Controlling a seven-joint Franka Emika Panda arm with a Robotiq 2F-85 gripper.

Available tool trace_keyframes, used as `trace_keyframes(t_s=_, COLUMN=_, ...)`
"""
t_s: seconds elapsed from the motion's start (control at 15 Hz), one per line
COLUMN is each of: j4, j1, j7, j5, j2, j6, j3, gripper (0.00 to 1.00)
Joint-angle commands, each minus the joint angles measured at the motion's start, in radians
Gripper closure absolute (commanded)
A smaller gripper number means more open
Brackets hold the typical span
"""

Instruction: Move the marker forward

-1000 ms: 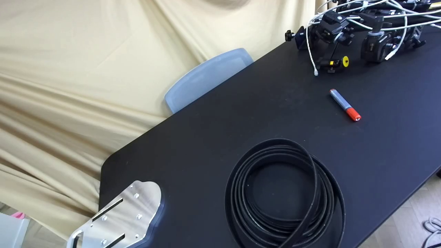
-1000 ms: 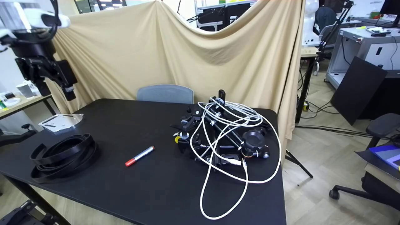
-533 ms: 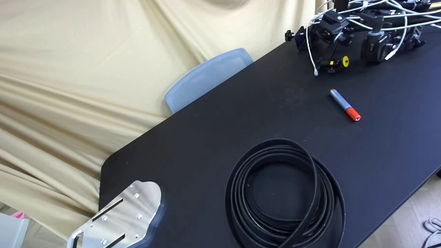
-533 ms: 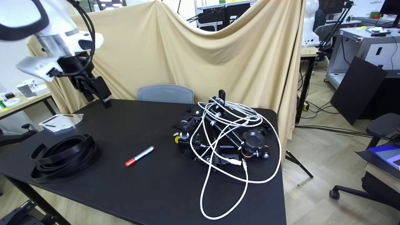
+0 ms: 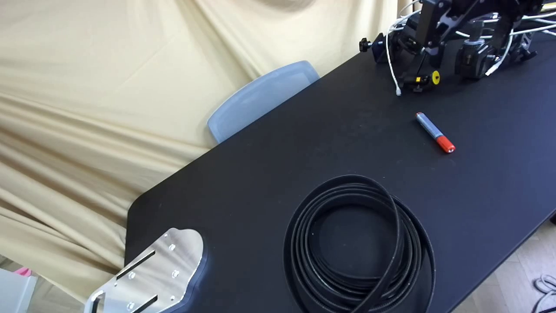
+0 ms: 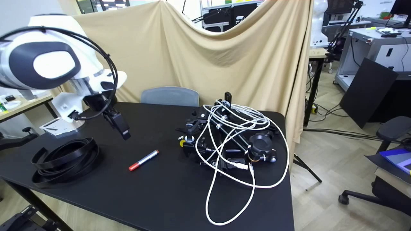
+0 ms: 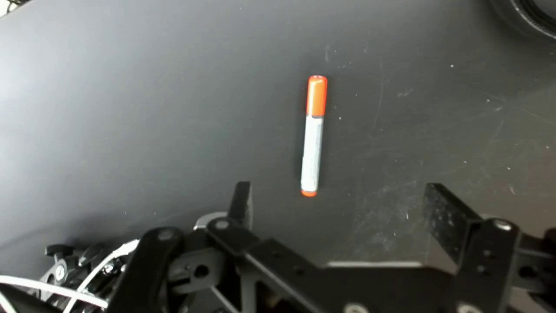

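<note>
As the marker (image 7: 313, 138) lies flat on the black table (image 5: 260, 195), bright red cap at one end, pale barrel, small red tip at the other, the gripper (image 7: 339, 191) hangs in the air over that same surface. Look from the wrist view: the marker sits ahead of the fingers (image 7: 447, 217), cap pointing away from them, tip end nearer, and those fingers are spread wide, a broad gap between them. One stands off to each side of the marker's line, both apart from it. Over to an exterior view, and the white arm (image 6: 54, 64) leans in from the frame's edge, gripper angled downward.

Near the marker sits the coil of black cable (image 5: 299, 243), loop upon loop, and past it comes a shiny, slotted metal plate (image 5: 152, 270). On the marker's other side it's a real tangle: black clamps and mounts (image 6: 260, 142), one bearing a yellow disc (image 5: 435, 78), with a white cable (image 6: 240, 166) looping over the lot and down onto the table. In an exterior view the gripper cuts right across that pile, up at the top corner. Beyond the table's edge, in both exterior views, a grey-blue chair back (image 5: 265, 100) pokes up, and behind that hangs the beige curtain (image 6: 208, 57), all folds and creases.
</note>
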Motion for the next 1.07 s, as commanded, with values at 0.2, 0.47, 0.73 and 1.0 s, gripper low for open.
trace_keyframes(t_s=0.2, j4=0.001, j1=0.009, j7=0.016, j5=-0.004, j2=0.063, j6=0.009, j3=-0.022, gripper=0.00)
trace_keyframes(t_s=0.47, j4=0.020, j1=0.010, j7=0.004, j5=0.004, j2=0.098, j6=0.013, j3=-0.029, gripper=0.00)
trace_keyframes(t_s=0.73, j4=0.079, j1=0.017, j7=-0.041, j5=0.039, j2=0.219, j6=0.009, j3=-0.051, gripper=0.00)
trace_keyframes(t_s=1.0, j4=0.131, j1=0.029, j7=-0.053, j5=0.036, j2=0.327, j6=0.022, j3=-0.063, gripper=0.00)
